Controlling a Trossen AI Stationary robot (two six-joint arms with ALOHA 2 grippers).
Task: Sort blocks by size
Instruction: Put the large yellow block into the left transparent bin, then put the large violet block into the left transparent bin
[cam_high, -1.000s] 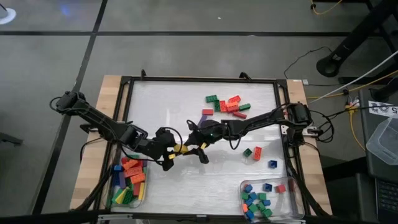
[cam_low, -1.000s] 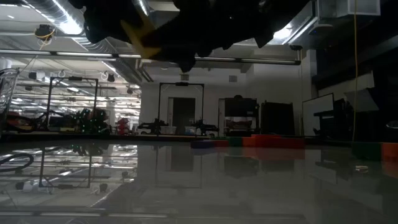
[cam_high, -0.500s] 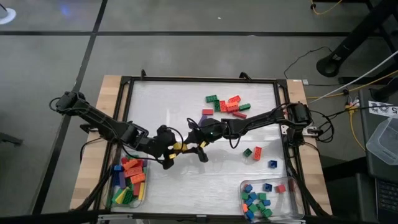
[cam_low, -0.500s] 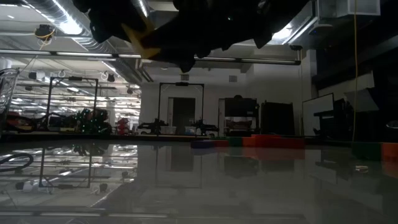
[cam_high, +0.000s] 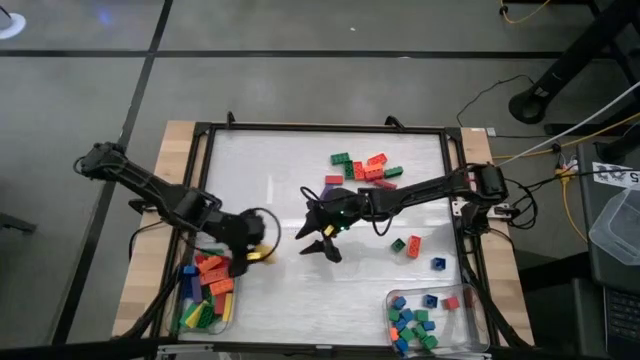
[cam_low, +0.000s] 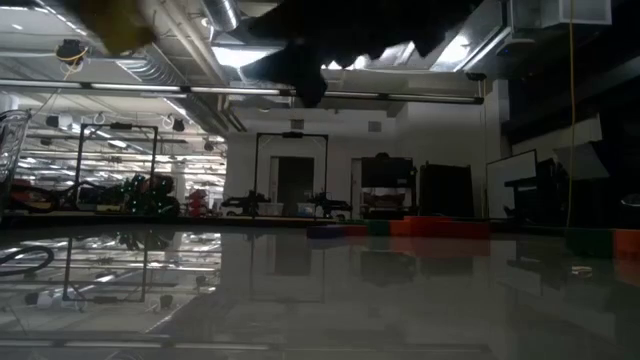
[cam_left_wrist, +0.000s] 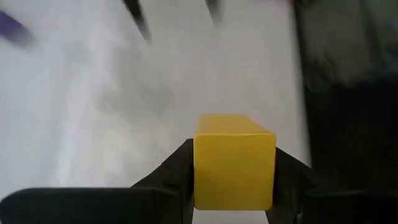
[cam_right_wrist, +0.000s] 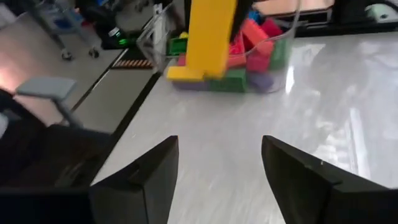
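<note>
A long yellow brick (cam_left_wrist: 233, 162), smooth-sided and glossy, is pinched in the left hand (cam_high: 252, 248) high over the table, right of the tray (cam_high: 228, 312) of long bricks. The right hand (cam_high: 318, 240) hangs spread mid-bench. Two trays; three loose bricks (cam_high: 413, 247) lie right.

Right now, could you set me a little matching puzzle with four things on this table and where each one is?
Things:
1. yellow block
2. right hand
3. tray of long blocks
4. tray of small blocks

Places or states:
A. open, holding nothing, mid-table
B. table's near right corner
C. clamped in the left hand
D. table's near left corner

Pairs: 1-C, 2-A, 3-D, 4-B
</note>
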